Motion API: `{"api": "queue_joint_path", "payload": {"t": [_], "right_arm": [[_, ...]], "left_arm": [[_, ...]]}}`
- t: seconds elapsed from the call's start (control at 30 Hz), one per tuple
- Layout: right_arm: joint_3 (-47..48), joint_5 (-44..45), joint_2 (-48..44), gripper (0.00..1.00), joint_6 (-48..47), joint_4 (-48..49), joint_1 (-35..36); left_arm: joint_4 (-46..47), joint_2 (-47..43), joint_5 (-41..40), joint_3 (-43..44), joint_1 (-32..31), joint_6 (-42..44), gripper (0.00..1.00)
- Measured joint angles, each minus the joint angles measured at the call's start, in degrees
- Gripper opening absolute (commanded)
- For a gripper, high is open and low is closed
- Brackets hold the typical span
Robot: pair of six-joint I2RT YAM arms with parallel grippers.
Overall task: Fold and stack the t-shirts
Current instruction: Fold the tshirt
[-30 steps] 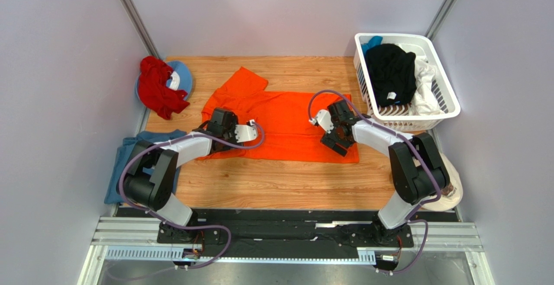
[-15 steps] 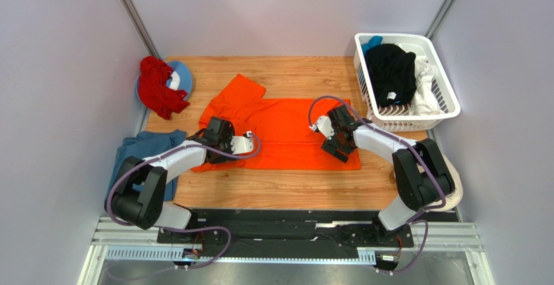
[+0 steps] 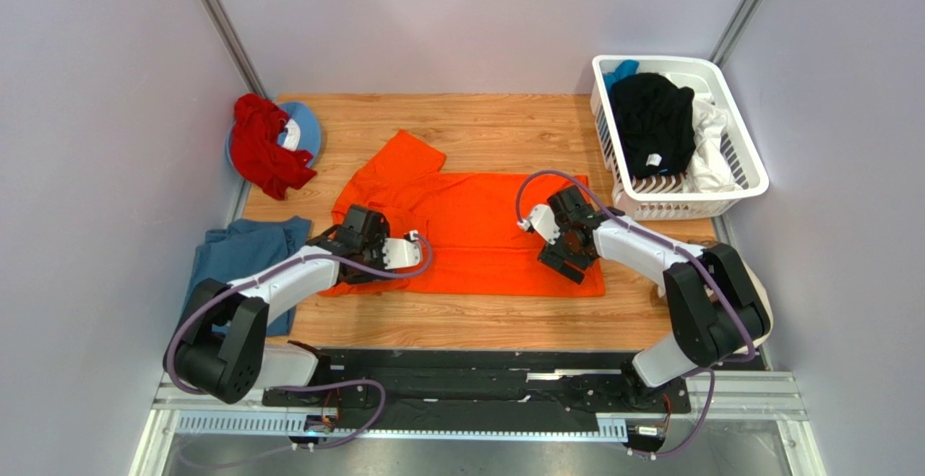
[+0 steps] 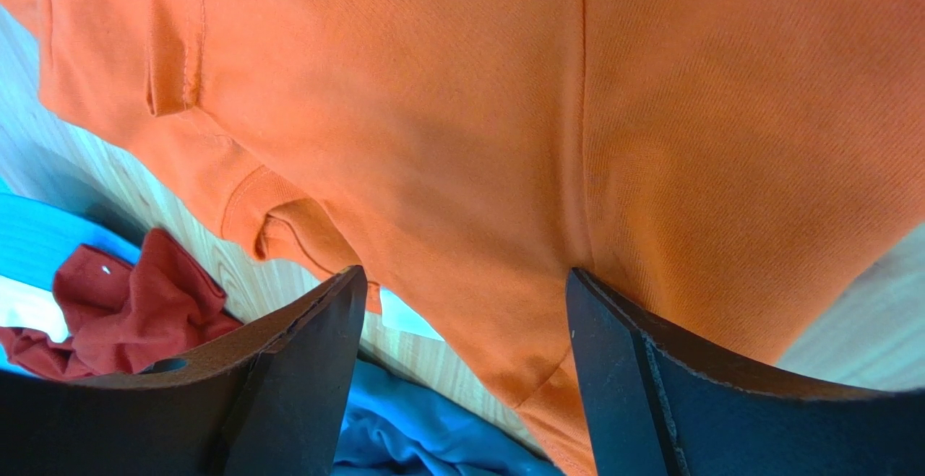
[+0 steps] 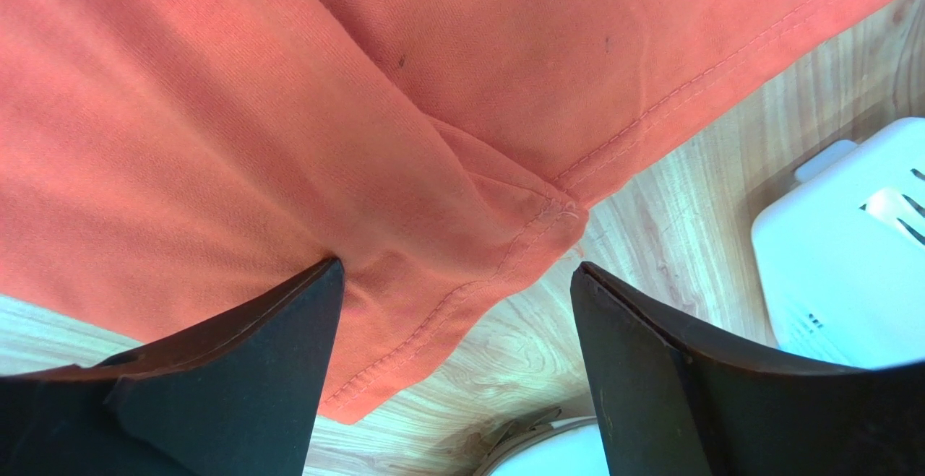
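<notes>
A bright orange t-shirt (image 3: 467, 227) lies spread flat on the wooden table, one sleeve pointing to the far left. My left gripper (image 3: 364, 240) stands open over its left part, fingertips down on the cloth (image 4: 467, 173). My right gripper (image 3: 565, 243) stands open over the shirt's right hem corner (image 5: 543, 216), also low on the cloth. Neither one grips any fabric. A dusty blue t-shirt (image 3: 233, 265) lies folded at the table's left edge and shows between the left fingers (image 4: 434, 438). Black (image 3: 651, 119) and white (image 3: 711, 140) shirts sit in the basket.
The white laundry basket (image 3: 749, 167) stands at the far right and its corner shows in the right wrist view (image 5: 847, 249). A red cloth (image 3: 266, 146) lies on a blue disc at the far left. A beige cap (image 3: 757, 308) sits behind the right arm.
Both grippers have drawn back toward the near edge. The orange shirt has slid nearer with them. Both stay open.
</notes>
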Motion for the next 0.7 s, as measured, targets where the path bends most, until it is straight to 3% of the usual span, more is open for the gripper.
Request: {"api": "queue_joint_path", "payload": {"t": [0.47,0.7], "right_arm": [[-1.99,-0.83,-3.54,0.84,2.43,-4.33,1.88],[4.28,-0.76,-6.78,0.86,3.3,-9.29,1.97]], "left_arm": [[-5.18,-7.21,0.28,-2.75,-0.7,-0.35,0.78],[-8.92,-8.9,2.75,2.93,-0.7,-2.67,0.79]]}}
